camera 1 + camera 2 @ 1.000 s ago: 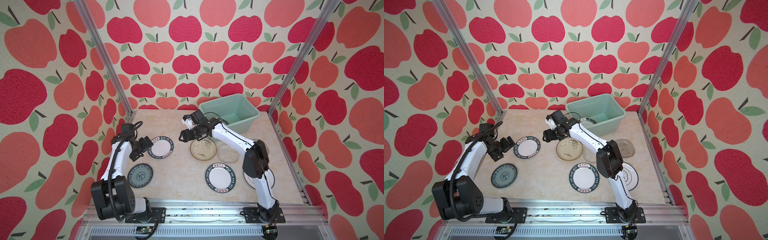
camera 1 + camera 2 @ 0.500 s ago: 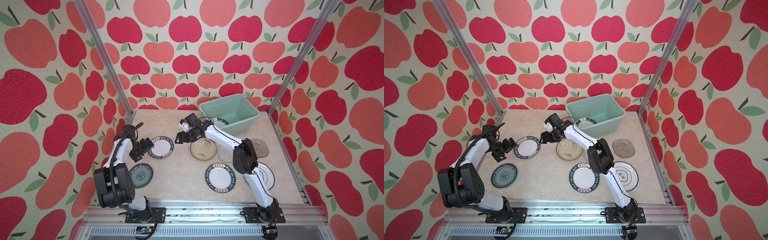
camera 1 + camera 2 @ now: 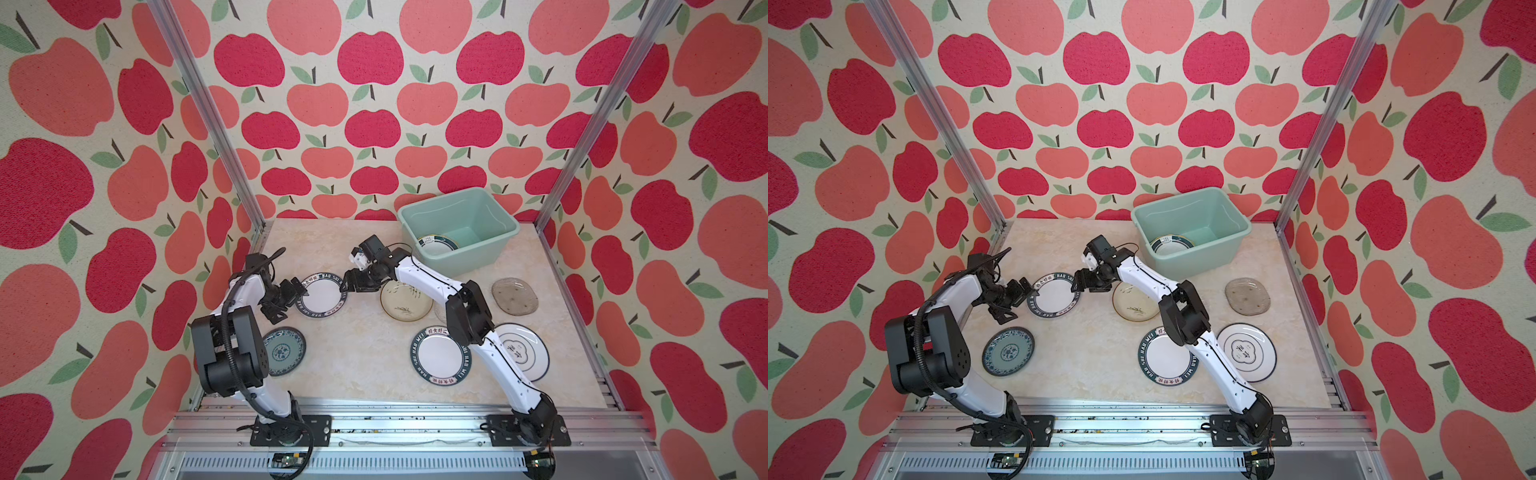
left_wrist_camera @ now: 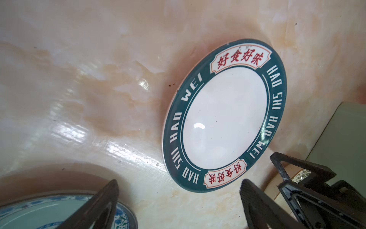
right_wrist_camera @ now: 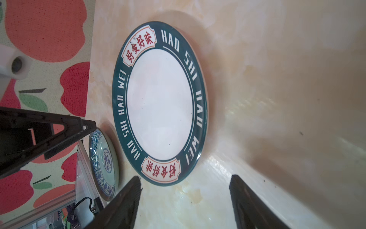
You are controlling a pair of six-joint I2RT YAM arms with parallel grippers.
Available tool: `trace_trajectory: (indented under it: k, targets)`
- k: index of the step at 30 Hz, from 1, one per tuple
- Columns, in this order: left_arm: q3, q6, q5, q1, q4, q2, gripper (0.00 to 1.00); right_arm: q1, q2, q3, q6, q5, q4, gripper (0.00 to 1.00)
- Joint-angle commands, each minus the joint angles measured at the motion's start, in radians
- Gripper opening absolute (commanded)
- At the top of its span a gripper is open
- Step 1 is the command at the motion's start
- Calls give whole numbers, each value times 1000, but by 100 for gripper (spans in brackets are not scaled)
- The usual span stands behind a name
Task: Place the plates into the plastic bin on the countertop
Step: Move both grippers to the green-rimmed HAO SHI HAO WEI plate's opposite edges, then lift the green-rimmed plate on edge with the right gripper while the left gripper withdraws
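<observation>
A white plate with a dark lettered rim [image 3: 322,296] [image 3: 1054,296] lies flat on the countertop [image 3: 365,345]. My left gripper [image 3: 296,305] [image 4: 179,184] is open at its left edge, nothing between the fingers. At the plate's right edge my right gripper [image 3: 345,283] [image 5: 185,178] is open and empty too. Both wrist views show this plate [image 4: 223,115] [image 5: 160,103] just ahead of the fingertips. The mint-green plastic bin [image 3: 465,262] [image 3: 1196,259] stands at the back right, with one dark-rimmed plate [image 3: 436,245] inside it.
Other plates lie about: a cream one with a plant drawing [image 3: 405,309] partly under my right arm, a blue-patterned one [image 3: 284,351], a second lettered one [image 3: 436,359], a white one [image 3: 525,353] and a grey glass one [image 3: 514,296].
My right gripper has moved a little left and down to the lettered plate's right edge. The left gripper has stayed at the plate's left edge while its arm folded.
</observation>
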Motion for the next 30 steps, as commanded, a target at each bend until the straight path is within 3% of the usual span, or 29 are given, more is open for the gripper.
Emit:
trace_trajectory:
  k: [1,16,30]
  targets:
    - [-2,28,45,15,68,33,97,3,44,43,63,-23,36,73]
    - [-5,60,207,23,235,144,90,5,118,50,168,-119,174,62]
    - [-21,67,282,20,276,162,83,8,127,60,211,-152,252,33]
